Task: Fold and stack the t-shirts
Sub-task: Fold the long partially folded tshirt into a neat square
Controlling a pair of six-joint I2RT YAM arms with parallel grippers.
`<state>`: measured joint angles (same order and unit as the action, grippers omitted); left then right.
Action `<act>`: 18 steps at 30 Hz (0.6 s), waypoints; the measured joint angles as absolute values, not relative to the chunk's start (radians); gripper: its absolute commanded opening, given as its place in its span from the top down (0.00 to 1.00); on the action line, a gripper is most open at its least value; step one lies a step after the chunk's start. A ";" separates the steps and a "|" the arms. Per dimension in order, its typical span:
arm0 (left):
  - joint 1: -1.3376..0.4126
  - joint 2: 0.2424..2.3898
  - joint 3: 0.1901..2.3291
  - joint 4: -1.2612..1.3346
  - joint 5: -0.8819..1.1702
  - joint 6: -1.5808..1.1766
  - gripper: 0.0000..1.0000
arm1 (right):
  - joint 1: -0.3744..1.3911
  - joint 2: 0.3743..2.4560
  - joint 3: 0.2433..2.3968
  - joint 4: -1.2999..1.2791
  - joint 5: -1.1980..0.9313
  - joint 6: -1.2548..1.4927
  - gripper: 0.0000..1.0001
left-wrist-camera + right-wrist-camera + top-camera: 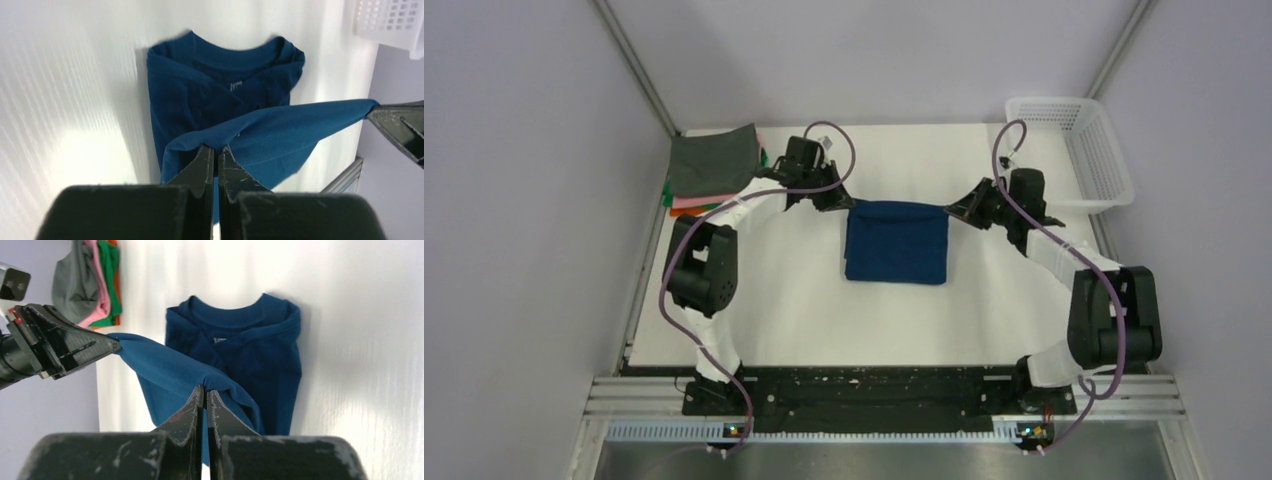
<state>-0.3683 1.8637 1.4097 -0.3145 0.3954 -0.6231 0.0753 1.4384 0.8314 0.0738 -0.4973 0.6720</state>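
The navy blue t-shirt (896, 242) lies partly folded in the middle of the white table. My left gripper (842, 203) is shut on its far left corner; my right gripper (951, 211) is shut on its far right corner. Both hold the far edge stretched taut and lifted off the table. In the left wrist view my left gripper (216, 148) pinches the blue cloth (280, 125), the collar beyond it. In the right wrist view my right gripper (205, 388) pinches the same edge (165, 365). A stack of folded shirts, grey (714, 160) on top of pink, green and orange, sits at the far left.
A white mesh basket (1084, 150) stands at the far right corner, also showing in the left wrist view (390, 22). Grey walls close in on both sides. The folded stack shows at the top left of the right wrist view (90, 282).
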 measured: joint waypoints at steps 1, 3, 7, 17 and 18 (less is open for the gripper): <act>-0.367 1.889 1.427 -0.315 0.395 -0.623 1.00 | 0.073 1.464 0.834 0.086 -0.496 0.672 1.00; -0.366 1.941 1.460 -0.313 0.392 -0.623 1.00 | 0.069 1.516 0.839 0.110 -0.495 0.672 1.00; -0.366 2.015 1.501 -0.315 0.353 -0.625 0.95 | 0.066 1.618 0.887 0.120 -0.495 0.648 1.00; -0.353 2.071 1.571 -0.322 0.275 -0.630 0.01 | 0.054 1.811 1.046 0.065 -0.484 0.561 0.01; -0.352 2.070 1.571 -0.322 0.274 -0.630 0.01 | 0.054 1.810 1.048 0.059 -0.484 0.558 0.01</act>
<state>-0.3519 2.0701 1.5711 -0.3222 0.2745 -0.6296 0.0536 1.8103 1.0477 0.0589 -0.4839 0.5575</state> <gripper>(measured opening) 0.985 0.983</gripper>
